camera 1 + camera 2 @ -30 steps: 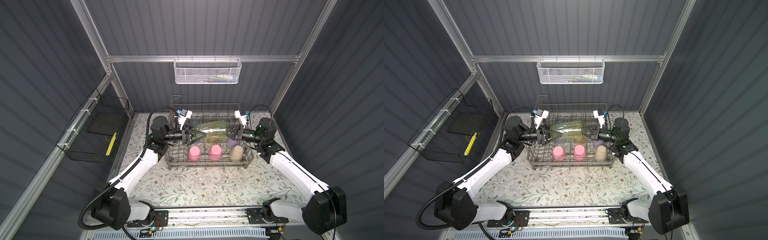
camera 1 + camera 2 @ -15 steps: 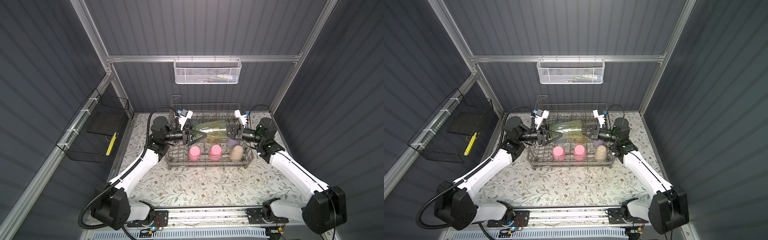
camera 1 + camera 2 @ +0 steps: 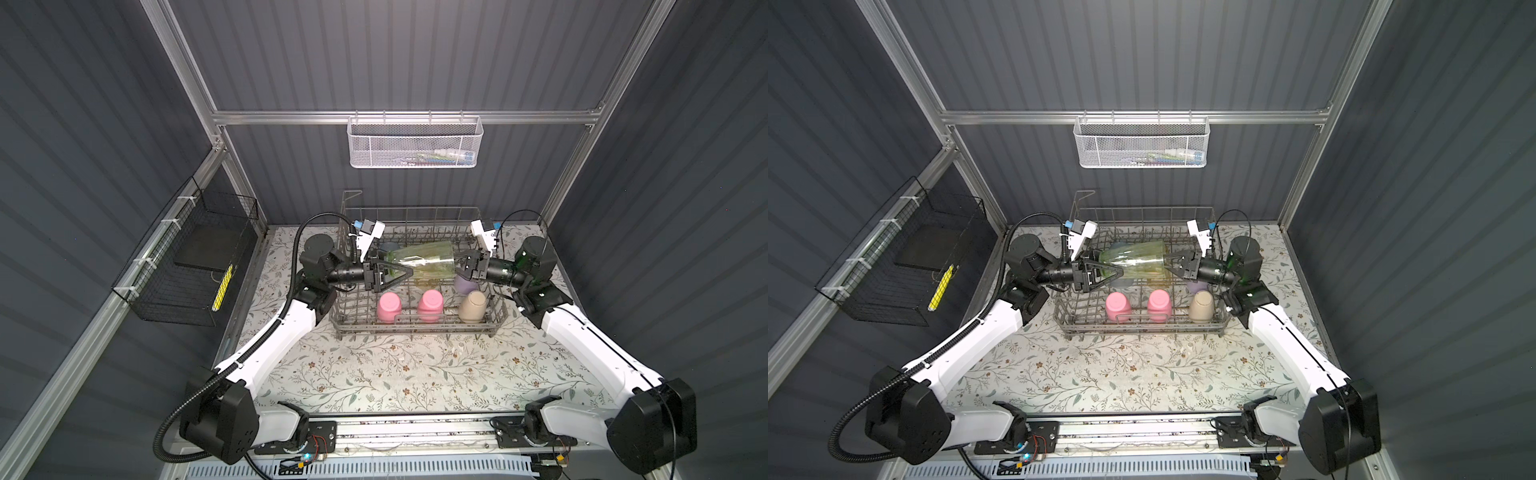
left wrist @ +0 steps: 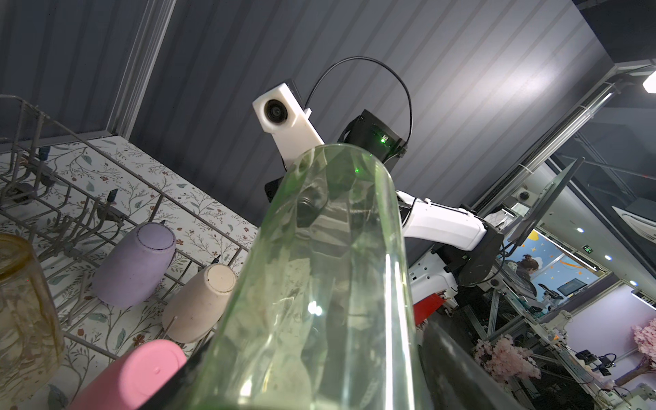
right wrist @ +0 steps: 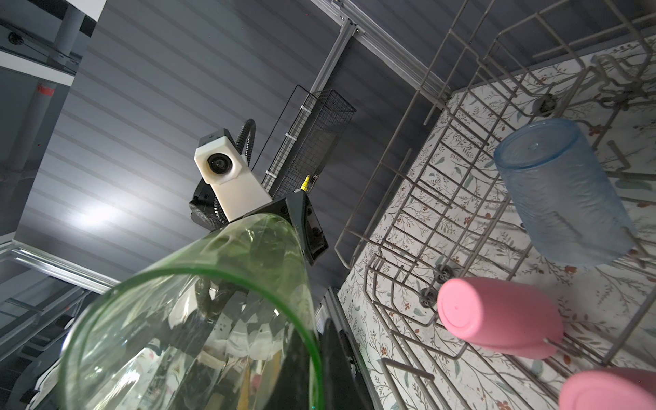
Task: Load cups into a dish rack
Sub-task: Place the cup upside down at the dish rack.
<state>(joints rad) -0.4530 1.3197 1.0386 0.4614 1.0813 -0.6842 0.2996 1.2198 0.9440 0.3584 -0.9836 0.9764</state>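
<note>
A translucent green cup [image 3: 424, 262] [image 3: 1133, 262] hangs on its side above the grey wire dish rack [image 3: 415, 328], held by my right gripper alone. My left gripper [image 3: 401, 270] [image 4: 312, 369] stands wide with its fingers [image 4: 451, 358] around the cup's base, not yet gripping it. My right gripper [image 3: 459, 266] [image 5: 312, 362] is shut on the cup's rim wall, one finger inside. In the rack lie two pink cups [image 3: 388, 307] [image 3: 430, 305], a beige cup [image 3: 471, 307], a lavender cup [image 3: 465, 284], a blue cup [image 5: 561, 191] and an amber cup [image 4: 21, 309].
A white mesh basket [image 3: 415, 143] hangs on the back wall. A black wire basket [image 3: 187, 266] is fixed to the left wall. The rack stands at the back of the floral table [image 3: 395, 365], between both arms.
</note>
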